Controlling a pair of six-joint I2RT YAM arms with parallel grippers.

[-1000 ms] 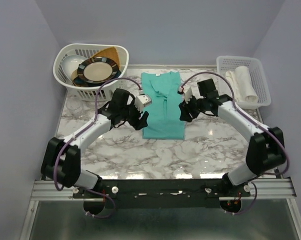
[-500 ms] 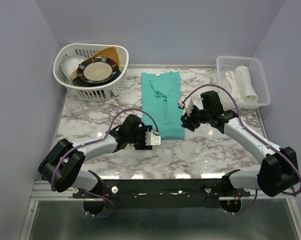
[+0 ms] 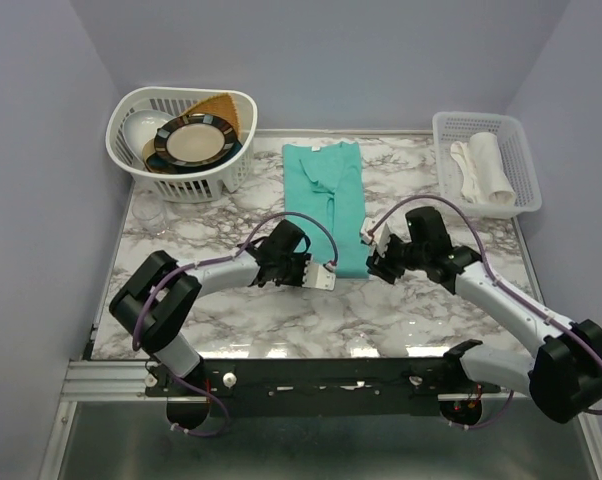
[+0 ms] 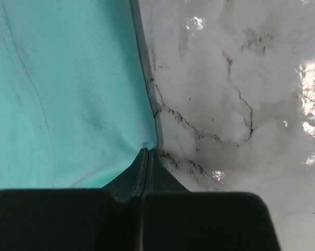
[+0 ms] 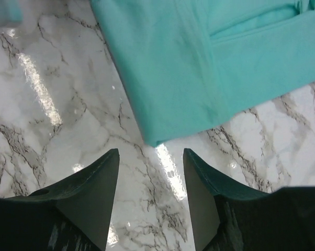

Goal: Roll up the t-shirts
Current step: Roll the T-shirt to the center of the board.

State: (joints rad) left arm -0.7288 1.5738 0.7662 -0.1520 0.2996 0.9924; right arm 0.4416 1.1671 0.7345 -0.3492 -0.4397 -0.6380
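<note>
A teal t-shirt (image 3: 326,200) lies flat on the marble table (image 3: 231,310), folded into a long narrow strip that runs away from me. My left gripper (image 3: 333,277) sits at its near edge. In the left wrist view the left gripper (image 4: 147,152) is shut, and its tips pinch the t-shirt (image 4: 68,94) at that corner. My right gripper (image 3: 376,262) is low beside the near right corner. In the right wrist view the right gripper (image 5: 150,157) stands open over bare marble, just short of the t-shirt (image 5: 199,63) corner, touching nothing.
A white basket (image 3: 116,135) with dinner plates (image 3: 191,140) stands at the back left. A clear glass (image 3: 149,213) is in front of it. A white tray (image 3: 526,150) at the back right holds rolled white cloths (image 3: 486,165). Walls close in on both sides.
My left arm has swung from the shirt's left side to its near edge, and the gripper has shut at the corner. My right gripper has moved down toward the near right corner, still open.
</note>
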